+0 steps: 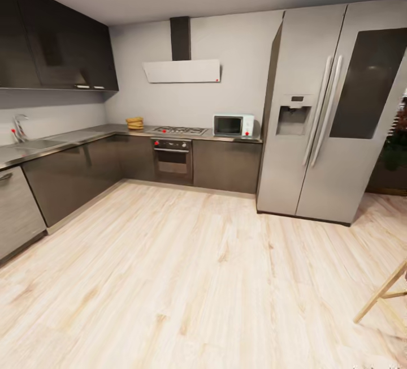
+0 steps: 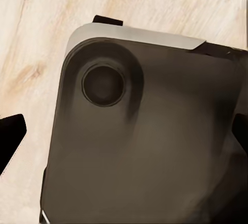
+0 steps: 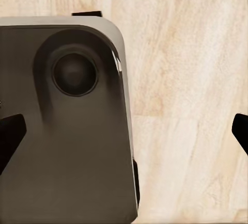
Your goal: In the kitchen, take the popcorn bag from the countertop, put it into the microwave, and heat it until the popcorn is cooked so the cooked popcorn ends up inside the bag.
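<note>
From across the room in the head view, the tan-orange popcorn bag [image 1: 134,123] stands on the grey countertop [image 1: 85,136] at the back, left of the hob. The pale mint-blue microwave [image 1: 233,125] sits on the same countertop right of the hob, its dark door closed. No popcorn can be made out at this distance. In the left wrist view, my left gripper [image 2: 125,133] hangs open over the robot's dark base [image 2: 150,152] and the wooden floor. My right gripper [image 3: 125,131] is also open, with nothing between its fingertips [image 3: 10,136].
A tall grey fridge [image 1: 322,114] stands right of the microwave. A dark oven [image 1: 173,161] sits under the hob [image 1: 180,130], with a white hood [image 1: 182,71] above. A sink tap [image 1: 18,128] is at the left. Wooden stool legs [image 1: 384,292] stand at the right. Light wood floor [image 1: 186,267] stretches ahead.
</note>
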